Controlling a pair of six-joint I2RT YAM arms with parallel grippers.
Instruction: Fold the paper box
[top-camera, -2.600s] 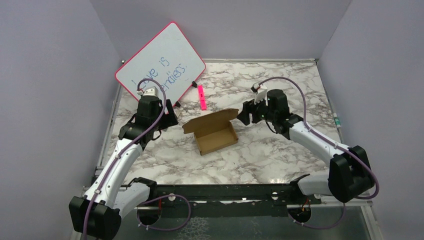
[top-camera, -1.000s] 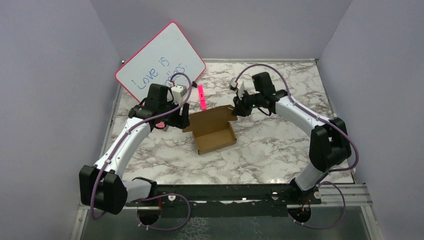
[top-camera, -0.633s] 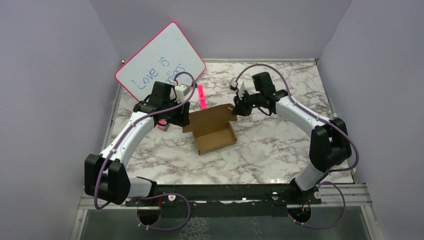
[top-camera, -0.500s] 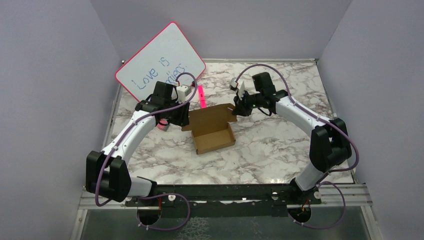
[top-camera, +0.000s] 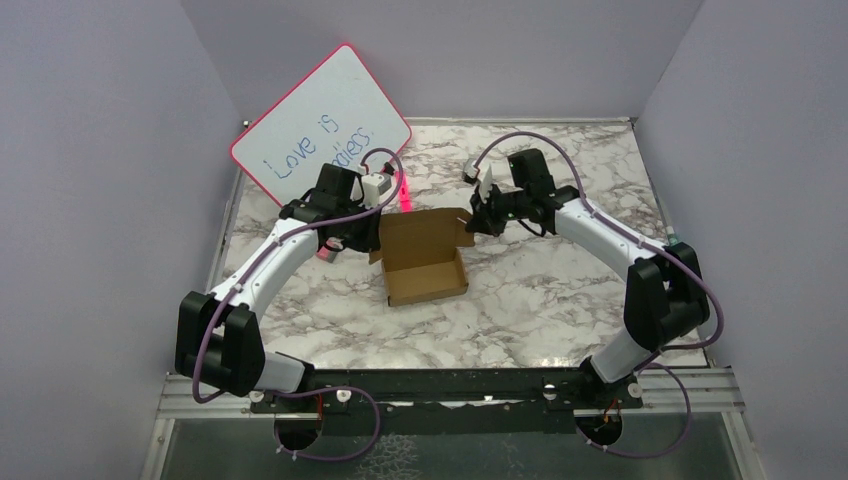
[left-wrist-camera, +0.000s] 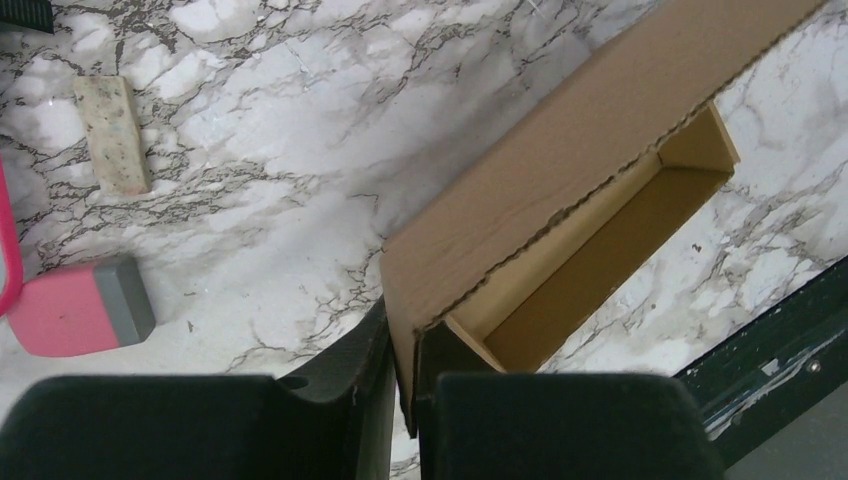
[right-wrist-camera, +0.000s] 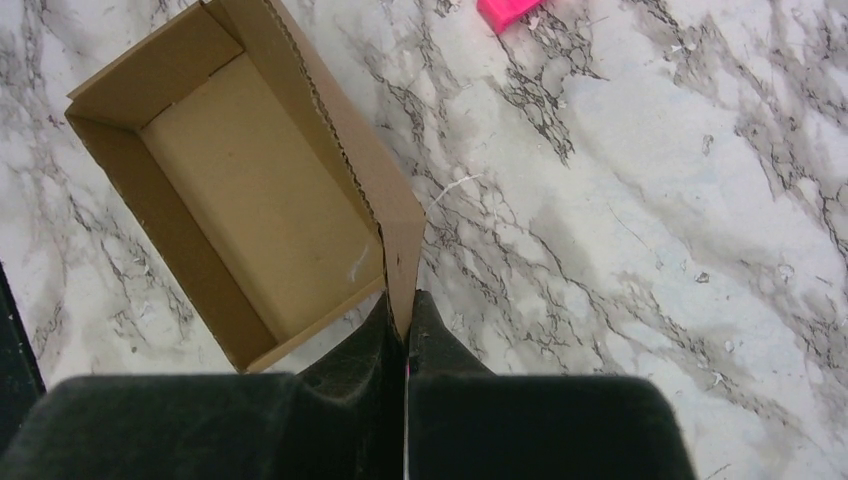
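Both arms have closed in on the paper box (top-camera: 425, 262) on the counter (top-camera: 540, 300).
The left end effector (left-wrist-camera: 400, 390) and right end effector (right-wrist-camera: 405, 330) each clamp one lid (top-camera: 420, 228) corner; its long axis spans between them, with the open tray (top-camera: 425, 278) on the robot's side.

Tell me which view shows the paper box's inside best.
Right wrist. The paper box lies open right below it, with its floor and side walls showing. Top external shows the whole box, but small and far off. Left wrist shows mostly the lid flap and only a slice of the interior.
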